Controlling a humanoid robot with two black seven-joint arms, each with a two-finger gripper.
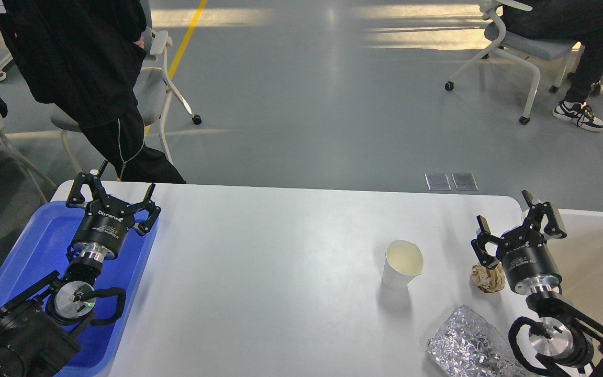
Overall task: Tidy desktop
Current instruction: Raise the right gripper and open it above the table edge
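Observation:
The desktop is a wide white tabletop with rounded corners. On its right half stands a white paper cup, upright and slightly dented. A crumpled brownish paper ball lies right of the cup. A crumpled piece of silver foil rests near the front edge. My right gripper hovers open well above and behind the paper ball, with nothing between its fingers. My left gripper is open and empty over the far end of the blue tray.
A cream-white bin sits at the table's right edge, beside my right arm. A person in black stands behind the table's far left corner, next to a chair. Another chair with a seated person is at the far right.

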